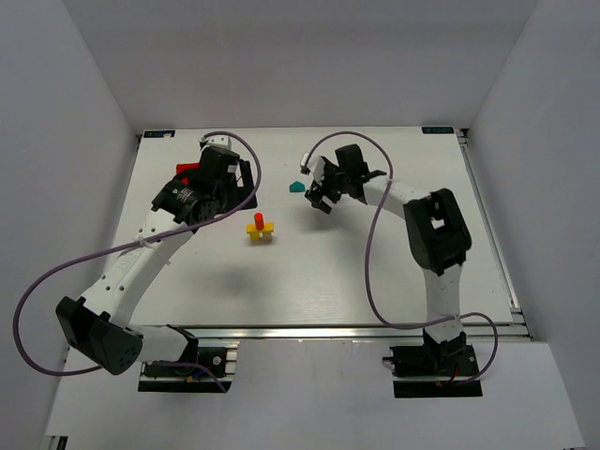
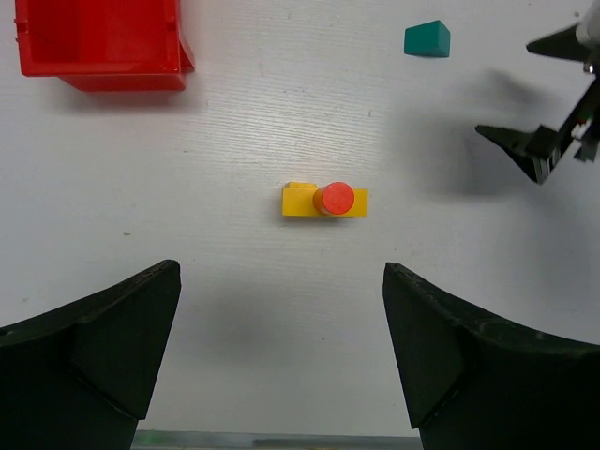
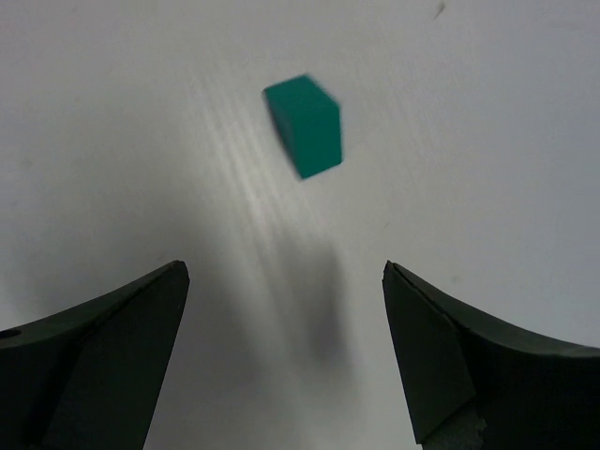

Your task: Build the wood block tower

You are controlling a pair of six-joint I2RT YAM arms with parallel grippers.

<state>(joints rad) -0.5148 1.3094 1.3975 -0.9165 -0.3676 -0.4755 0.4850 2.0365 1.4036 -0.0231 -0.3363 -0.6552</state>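
Top external view: the wood block tower [image 1: 261, 228] stands mid-table, a yellow base with a red piece [image 1: 259, 219] upright on it, so I judge the build nearly finished. A teal block [image 1: 298, 187] lies loose on the table, well apart from the stack, and looks to be the next piece. The right gripper [image 1: 319, 199] hangs just beside it and touches nothing. Left wrist view: the left gripper [image 2: 279, 272] is spread wide and holds nothing, framing bare table, with the tower ahead of it and clear of both jaws. A red bin [image 2: 98, 42] sits at the far left of this view, the teal block at the far right. Right wrist view: the right gripper's jaws stand wide and empty above the table. The teal block, slightly blurred, lies ahead of the fingertips, not between them. Grasping it and setting it on the stack is what remains.
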